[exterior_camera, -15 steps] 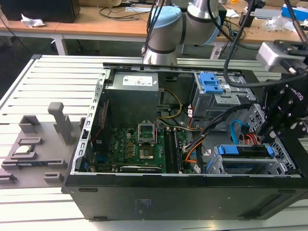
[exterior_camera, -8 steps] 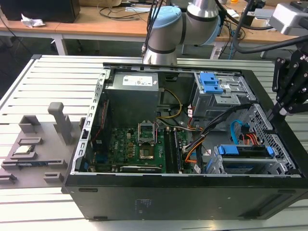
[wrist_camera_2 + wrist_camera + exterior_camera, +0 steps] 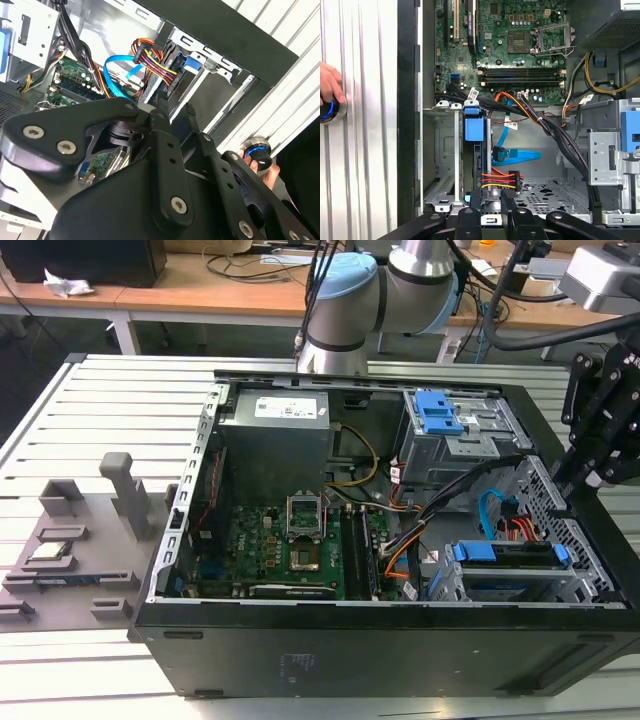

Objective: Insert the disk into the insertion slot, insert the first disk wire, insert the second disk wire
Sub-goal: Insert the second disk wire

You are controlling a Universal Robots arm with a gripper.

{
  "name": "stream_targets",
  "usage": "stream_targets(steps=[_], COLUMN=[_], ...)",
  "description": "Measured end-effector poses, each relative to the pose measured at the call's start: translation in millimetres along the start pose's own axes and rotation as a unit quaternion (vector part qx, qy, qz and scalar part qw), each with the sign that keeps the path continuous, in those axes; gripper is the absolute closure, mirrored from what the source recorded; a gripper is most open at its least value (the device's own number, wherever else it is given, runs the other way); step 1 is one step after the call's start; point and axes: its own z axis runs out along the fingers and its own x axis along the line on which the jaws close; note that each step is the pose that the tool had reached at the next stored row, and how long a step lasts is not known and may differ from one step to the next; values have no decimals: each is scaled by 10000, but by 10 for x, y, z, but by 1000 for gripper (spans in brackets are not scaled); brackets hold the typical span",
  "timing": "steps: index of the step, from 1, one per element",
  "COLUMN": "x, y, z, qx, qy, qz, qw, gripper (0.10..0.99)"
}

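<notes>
Holding state: tool with its two fingers apart and a clear gap between them; nothing seen clamped there.
Tool position: at the open end of the insertion slot, fingertips just beside the power plug wires, red, yellow and black; contact with them cannot be told.
Task item: disk sits edge-on inside the insertion slot, with its blue carrier at the cage mouth. Judged fully home, so the seating step reads as done.
Reason for pose: tool is lined up with the disk's connector edge, which is where the wire work belongs.
Data cable: blue data cable loops just beside the disk; whether it is plugged in cannot be told.
Beyond: motherboard lies past the cage, inside the computer case, which lies open on the slatted table.
Bystander: hand rests on a blue-lit button on the table, outside the case; judged to be a control kept within reach.
First wrist view: looks straight along the fingers and gives their alignment with the disk edge.
Second wrist view: slants across the tool and gives the closeness of the wires to the fingertips.
Exterior view: gives the layout, with the slot at the exterior view's right and the tool above it.
</notes>
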Motion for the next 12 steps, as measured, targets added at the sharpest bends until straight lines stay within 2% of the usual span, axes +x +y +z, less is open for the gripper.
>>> stream_targets(steps=[2,4,6,7,9,10,12], x=[-8,-15,-16,-31,-99,-100,-101], y=[19,142,221,284,323,363,380], z=[32,122,175,232,310,345,372], qx=[0,0,0,0,0,1,2], qy=[2,1,2,3,3,16,42], qz=[0,0,0,1,0,1,2], qw=[10000,10000,10000,10000,10000,10000,10000], gripper=[784,784,784,784,784,784,784])
